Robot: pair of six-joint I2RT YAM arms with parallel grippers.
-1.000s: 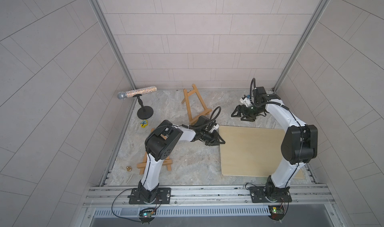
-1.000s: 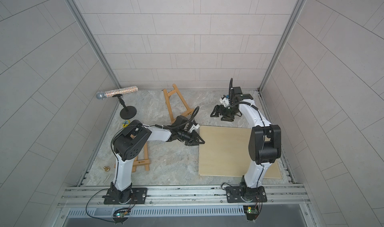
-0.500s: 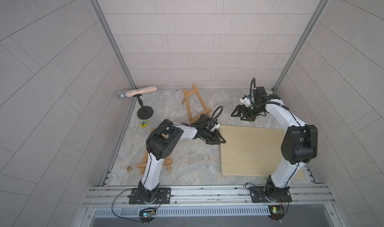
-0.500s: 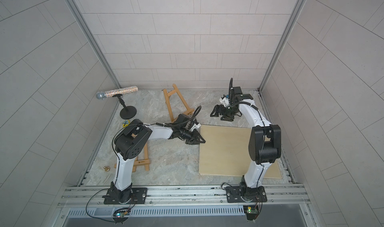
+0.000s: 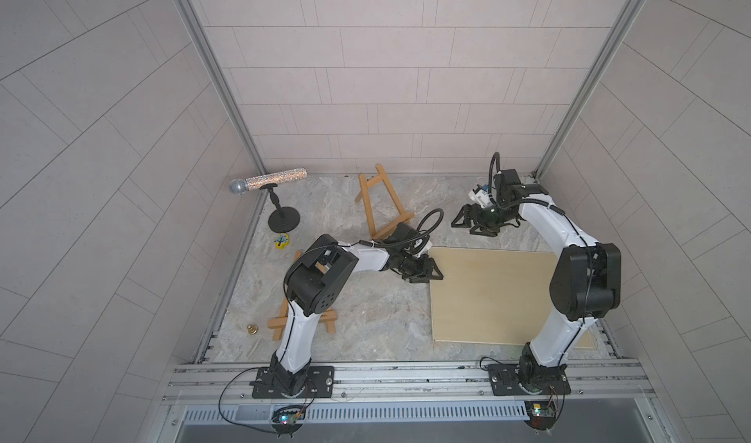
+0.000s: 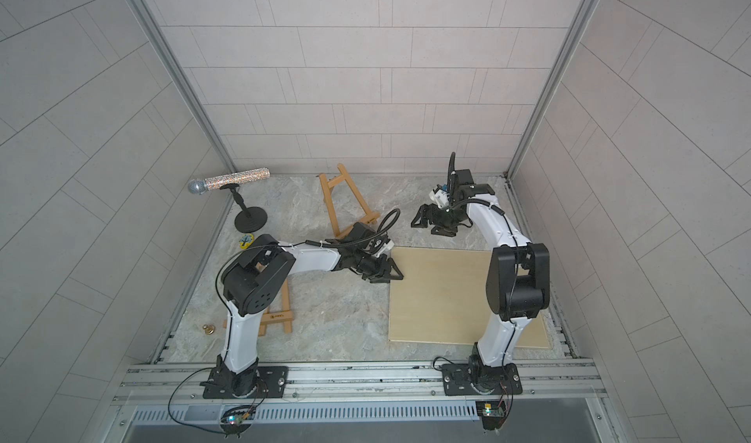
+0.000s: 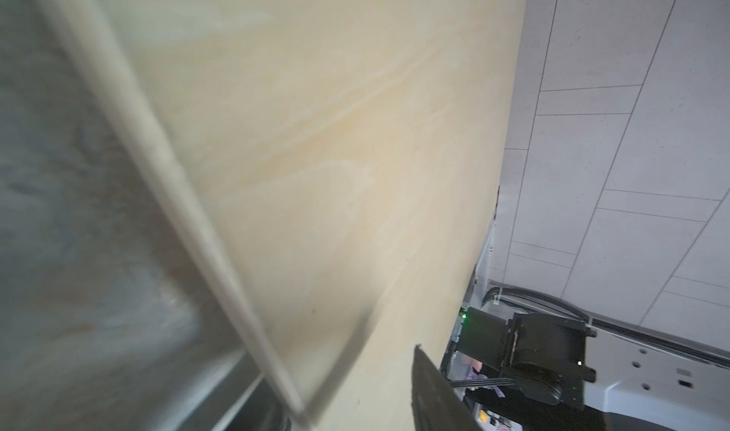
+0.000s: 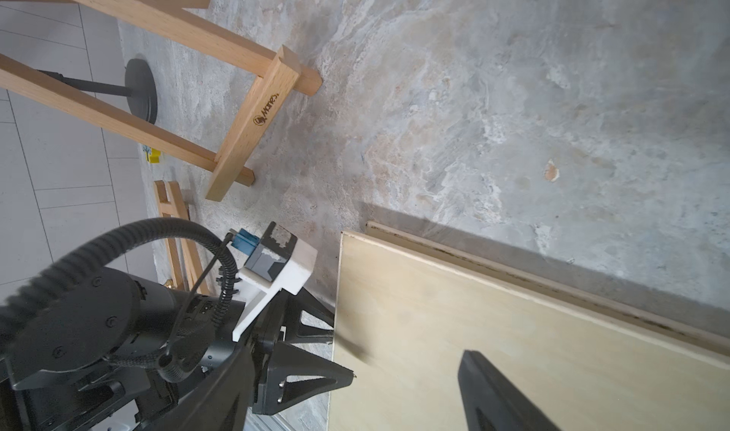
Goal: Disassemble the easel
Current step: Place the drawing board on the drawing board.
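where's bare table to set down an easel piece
Widest patch: front centre of the table, between the wooden frame and the board. A smaller one at the back, between the easel and the right pincer. Crowded along the left: microphone stand, yellow block, brass knob.

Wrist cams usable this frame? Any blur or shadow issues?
Left wrist view: smeared, board edge and table streaky. Right wrist view: sharp, easel logo legible, board casts a soft shadow. Both top views: even light, wall seams straight.
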